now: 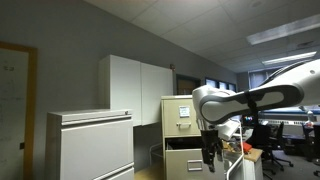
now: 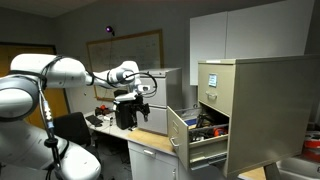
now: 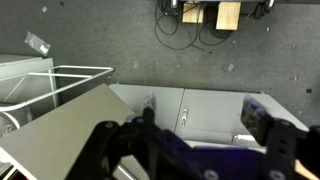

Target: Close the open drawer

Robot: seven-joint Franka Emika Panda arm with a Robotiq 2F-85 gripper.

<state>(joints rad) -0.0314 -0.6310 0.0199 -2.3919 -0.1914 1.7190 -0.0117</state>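
A beige filing cabinet (image 1: 178,112) stands in both exterior views (image 2: 245,100). Its lower drawer (image 1: 185,157) is pulled out, with items inside showing in an exterior view (image 2: 196,134). My gripper (image 1: 210,152) hangs in the air in front of the open drawer, apart from it (image 2: 140,108). In the wrist view its two fingers (image 3: 205,125) are spread wide with nothing between them. A beige slanted panel (image 3: 70,122) at the left of the wrist view may be the cabinet; I cannot tell.
A white low file cabinet (image 1: 90,145) and tall white cupboards (image 1: 140,88) stand beside the beige cabinet. A desk (image 2: 150,145) with clutter lies under my arm. Office chairs (image 1: 270,140) stand at the back. White cupboard doors (image 3: 200,105) show across the middle of the wrist view.
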